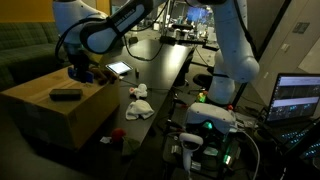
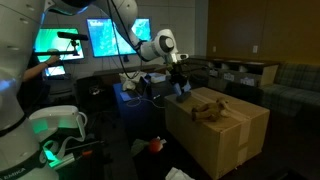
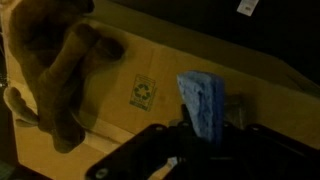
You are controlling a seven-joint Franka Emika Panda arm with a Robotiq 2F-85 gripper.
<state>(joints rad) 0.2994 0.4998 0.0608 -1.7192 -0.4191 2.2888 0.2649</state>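
The black Robotiq gripper (image 3: 207,130) is clenched on a blue sponge (image 3: 201,96). Its dark fingers pinch the lower part, so the sponge stands up between them. Gripper and sponge hang over the top of a large brown cardboard box (image 3: 190,60), near one edge of it. Whether the sponge touches the cardboard cannot be told. Just beside the sponge, on the box top, is a printed green recycling mark (image 3: 143,92). Farther across the box top lies a floppy brown plush toy (image 3: 55,70), well apart from the gripper and not touched by it, with only bare cardboard between them. In an exterior view, crumpled white rags (image 1: 138,105) lie on a dark tabletop beside the box, and an open laptop (image 1: 298,97) glows farther off. Well behind the box in an exterior view stand lit green-blue monitors (image 2: 110,38).
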